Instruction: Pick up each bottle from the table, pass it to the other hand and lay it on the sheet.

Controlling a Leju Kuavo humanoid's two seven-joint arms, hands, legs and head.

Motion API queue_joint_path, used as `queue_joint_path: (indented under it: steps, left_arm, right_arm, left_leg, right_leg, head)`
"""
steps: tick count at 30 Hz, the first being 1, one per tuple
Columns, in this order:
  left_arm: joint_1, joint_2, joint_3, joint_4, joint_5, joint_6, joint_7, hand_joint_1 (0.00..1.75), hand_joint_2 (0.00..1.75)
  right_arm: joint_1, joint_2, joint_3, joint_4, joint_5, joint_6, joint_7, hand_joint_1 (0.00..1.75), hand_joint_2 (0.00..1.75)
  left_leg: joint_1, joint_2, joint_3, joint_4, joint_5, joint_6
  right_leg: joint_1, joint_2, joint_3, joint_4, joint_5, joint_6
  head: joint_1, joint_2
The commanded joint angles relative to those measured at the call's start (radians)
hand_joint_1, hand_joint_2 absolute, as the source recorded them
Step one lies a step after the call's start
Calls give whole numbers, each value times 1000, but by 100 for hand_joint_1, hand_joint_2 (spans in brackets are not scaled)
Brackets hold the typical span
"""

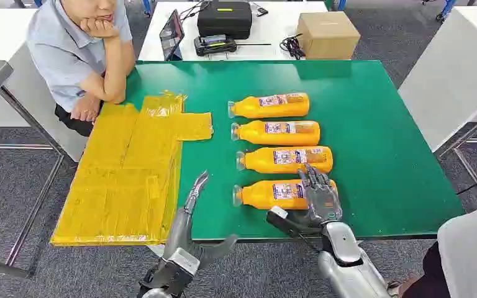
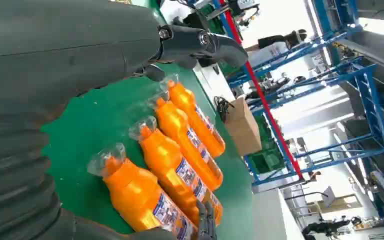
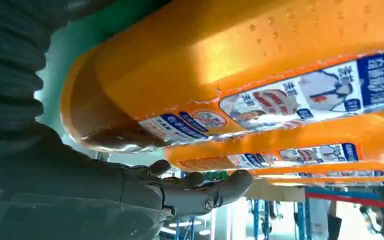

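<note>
Four orange bottles lie on their sides in a near-to-far row on the green worktop, caps pointing left, none on the yellow sheet yet. The sheet covers the worktop's left part and hangs over the near-left edge. The right robot hand rests over the base end of the nearest bottle, fingers draped across it and thumb at the near side; cannot tell whether it grips firmly, and the bottle lies on the worktop. The second bottle sits just beyond, then the third bottle and the farthest bottle. The left robot hand hangs at the near edge between sheet and bottles, fingers apart, holding nothing. A seated person leans on the far-left corner.
</note>
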Motion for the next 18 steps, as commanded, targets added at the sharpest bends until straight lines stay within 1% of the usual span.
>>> queue_joint_path:
  steps: [1, 3, 4, 5, 7, 9, 13, 16, 17, 18]
  left_arm:
    - [-34, 23, -15, 38, 2, -2, 6, 0, 175]
    - [-36, 22, -16, 41, 3, -1, 6, 0, 175]
    - [-38, 22, -18, 42, 4, -1, 6, 0, 175]
    - [-39, 21, -18, 45, 6, 1, 3, 0, 175]
    - [-41, 21, -19, 47, 7, 1, 3, 0, 175]
    - [-45, 21, -22, 52, 10, 2, -1, 0, 175]
    - [-50, 21, -29, 58, 15, 3, -7, 0, 175]
    - [-54, 22, -40, 71, 19, -1, -11, 0, 175]
    - [-57, 21, -45, 82, 26, -4, -16, 0, 175]
    - [-60, 20, -48, 92, 34, -3, -23, 0, 175]
  right_arm:
    - [-36, -21, 28, 177, -50, 116, -4, 175, 175]
    - [-40, -29, 32, 189, -67, 142, -15, 175, 175]
    - [-38, -33, 31, 195, -79, 153, -22, 175, 175]
    - [-37, -37, 32, 197, -95, 161, -36, 175, 175]
    - [-33, -38, 29, 197, -107, 164, -43, 175, 175]
    - [-29, -41, 30, 199, -132, 184, -55, 175, 175]
    - [-16, -50, 29, 188, -170, 202, -74, 175, 175]
    - [6, -50, 8, 164, -257, 250, -122, 175, 175]
    - [23, -55, -12, 145, -334, 292, -165, 175, 175]
    - [38, -59, -16, 128, -375, 313, -186, 175, 175]
  left_leg:
    - [2, -2, 2, -1, 1, -2]
    - [3, -2, 2, 1, 1, -3]
    - [2, -2, 4, -1, 2, -2]
    - [1, -1, 8, 0, 0, -1]
    - [1, -3, 9, -1, 0, -1]
    - [2, -5, 7, 0, 1, -1]
    - [2, -6, 11, -2, 0, -1]
    - [1, -4, 14, -2, -1, 0]
    - [2, -6, 13, -1, -1, -1]
    - [2, -5, 15, -2, -2, 0]
  right_leg:
    - [2, -2, 4, -2, 1, -3]
    - [3, -3, 3, -1, 1, -4]
    - [2, -3, 5, -3, 1, -3]
    - [1, -2, 5, -1, 0, -2]
    - [1, -3, 1, -2, -1, -2]
    - [3, -5, 0, -3, -1, -4]
    - [2, -5, 4, -4, -1, -3]
    - [2, -4, 8, -4, -1, -2]
    - [3, -6, 7, -5, -2, -3]
    - [2, -5, 8, -5, -3, -3]
  head:
    - [0, 0]
    - [0, 0]
    - [0, 0]
    - [0, 0]
    - [0, 0]
    - [0, 0]
    - [0, 0]
    - [0, 0]
    - [0, 0]
    - [0, 0]
